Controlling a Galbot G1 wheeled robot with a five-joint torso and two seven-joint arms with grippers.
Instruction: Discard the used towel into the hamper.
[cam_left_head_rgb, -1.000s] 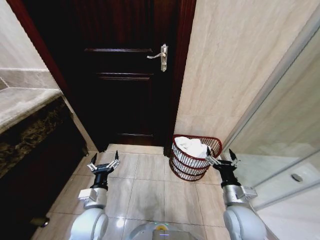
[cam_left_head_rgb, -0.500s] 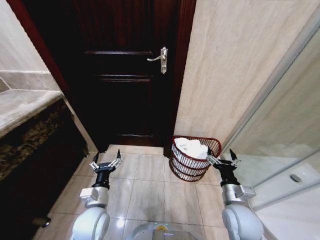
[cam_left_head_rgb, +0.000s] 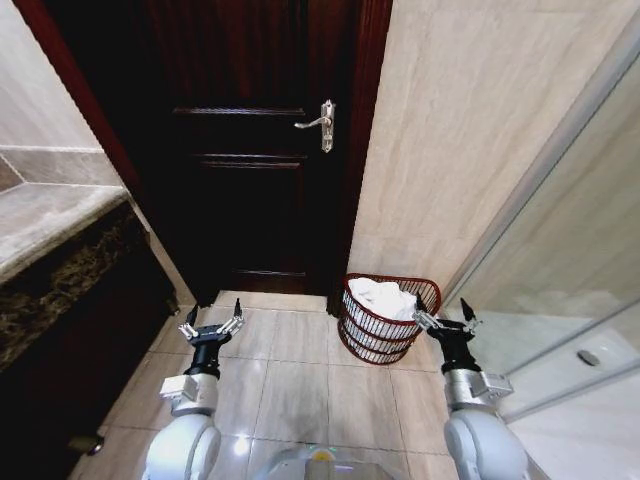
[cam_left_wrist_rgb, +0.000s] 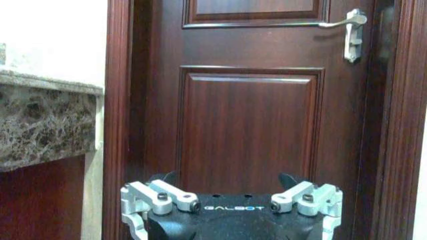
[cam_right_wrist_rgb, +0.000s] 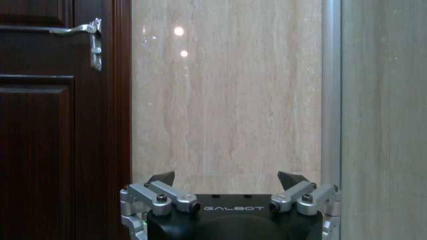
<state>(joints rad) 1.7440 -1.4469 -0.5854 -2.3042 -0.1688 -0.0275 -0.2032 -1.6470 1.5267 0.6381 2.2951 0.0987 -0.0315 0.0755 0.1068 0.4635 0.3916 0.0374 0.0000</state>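
Note:
The hamper (cam_left_head_rgb: 385, 338), a dark red open-weave basket, stands on the tiled floor against the beige wall, right of the door. A crumpled white towel (cam_left_head_rgb: 381, 297) lies inside it, heaped near the rim. My right gripper (cam_left_head_rgb: 446, 321) hovers open just to the right of the hamper, empty. Over the floor tiles at the left, my left gripper (cam_left_head_rgb: 210, 326) is open and empty too. Each wrist view shows that arm's own spread fingers: the left gripper (cam_left_wrist_rgb: 230, 178) faces the door, the right gripper (cam_right_wrist_rgb: 227, 176) faces the beige wall.
A dark wooden door (cam_left_head_rgb: 250, 150) with a silver lever handle (cam_left_head_rgb: 321, 124) is shut straight ahead. A marble counter (cam_left_head_rgb: 50, 225) over a dark cabinet runs along the left. A glass shower panel (cam_left_head_rgb: 570, 290) borders the right. Floor tiles (cam_left_head_rgb: 300, 385) lie between the arms.
The whole head view has shifted slightly, so the camera moved; the door handle and hamper sit a little lower in the picture. Both grippers stay open and in place.

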